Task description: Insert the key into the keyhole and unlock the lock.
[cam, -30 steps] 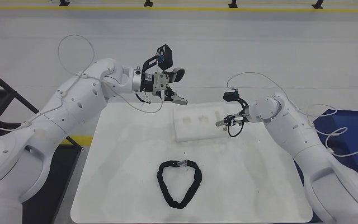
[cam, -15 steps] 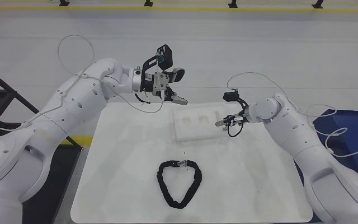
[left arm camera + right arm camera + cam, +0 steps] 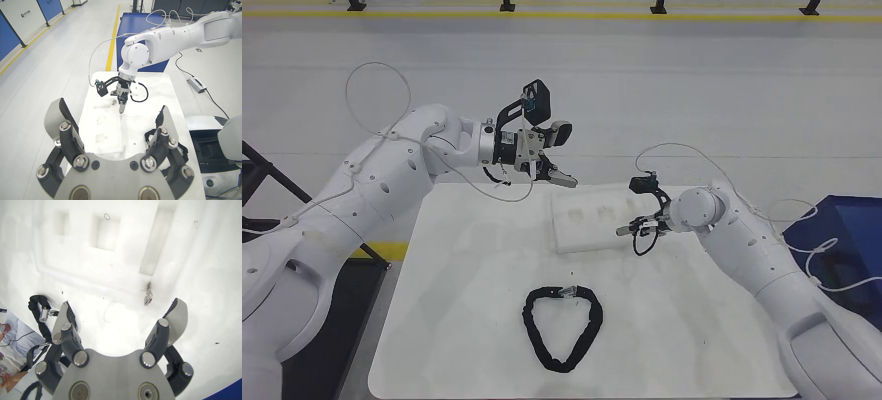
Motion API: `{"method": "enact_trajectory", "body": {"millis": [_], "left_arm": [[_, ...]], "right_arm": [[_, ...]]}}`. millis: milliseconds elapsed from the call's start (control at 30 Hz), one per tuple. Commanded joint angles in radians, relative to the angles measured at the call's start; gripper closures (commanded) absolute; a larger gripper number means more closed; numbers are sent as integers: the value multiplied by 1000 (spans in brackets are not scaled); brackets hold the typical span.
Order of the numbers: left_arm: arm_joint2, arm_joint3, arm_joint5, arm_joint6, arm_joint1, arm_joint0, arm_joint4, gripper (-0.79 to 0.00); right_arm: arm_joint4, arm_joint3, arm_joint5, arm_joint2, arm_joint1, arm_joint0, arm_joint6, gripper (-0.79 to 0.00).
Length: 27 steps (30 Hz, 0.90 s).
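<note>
A small silver key (image 3: 148,297) lies at the edge of the white foam block (image 3: 79,262), just past a long recess. My right gripper (image 3: 122,304) hangs open close above it, the key slightly ahead of its fingertips. In the left wrist view the key (image 3: 114,102) sits beside that right gripper (image 3: 121,108). The black chain lock (image 3: 562,327) lies in a loop on the table's near middle, its silver cylinder (image 3: 43,316) showing the keyhole. My left gripper (image 3: 562,181) is open and holds nothing, above the table's far edge behind the foam block (image 3: 592,220).
The white table (image 3: 442,300) carries the foam block with three recesses; a small metal ring (image 3: 107,216) lies by one. A blue cart (image 3: 847,235) stands off the table's right side.
My right gripper has shifted left and a little nearer, closing in on the foam block's right end where the key lies. The left arm and the chain lock have not moved.
</note>
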Motion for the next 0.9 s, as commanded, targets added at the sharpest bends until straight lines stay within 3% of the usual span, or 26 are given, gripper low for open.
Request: {"method": "enact_trajectory", "body": {"millis": [0, 133, 233, 333, 867], "left_arm": [[0, 0, 0, 0, 0, 0, 0, -785], [0, 0, 0, 0, 0, 0, 0, -785], [0, 0, 0, 0, 0, 0, 0, -785], [0, 0, 0, 0, 0, 0, 0, -785], [0, 0, 0, 0, 0, 0, 0, -785]], "right_arm": [[-12, -16, 19, -2, -2, -5, 1, -785], [-33, -34, 57, 0, -5, -10, 3, -785], [-39, -37, 81, 8, -5, -15, 7, -508], [-52, -37, 108, 12, -5, -18, 12, -388], [-111, 16, 163, 30, -21, -11, -6, -259]]}}
